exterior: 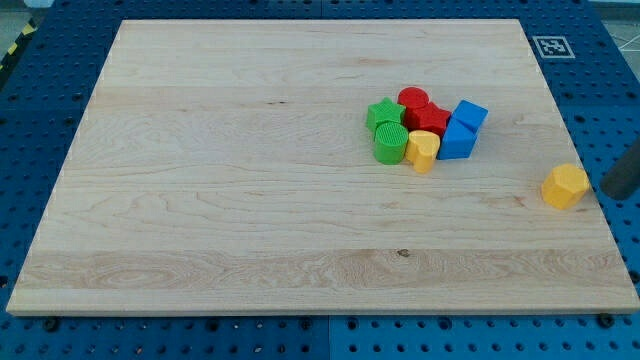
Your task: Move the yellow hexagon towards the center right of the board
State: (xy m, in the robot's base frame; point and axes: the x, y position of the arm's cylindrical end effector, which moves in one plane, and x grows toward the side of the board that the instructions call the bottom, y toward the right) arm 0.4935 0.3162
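Note:
The yellow hexagon lies near the right edge of the wooden board, a little below its mid-height. My tip is just to the hexagon's right, at the board's right edge; a small gap seems to separate them. The dark rod runs up and off the view's right side.
A tight cluster sits up and left of the hexagon: a green star, a green cylinder, a red cylinder, a red block, a second yellow block, and two blue blocks. A printed marker lies off the board's top right corner.

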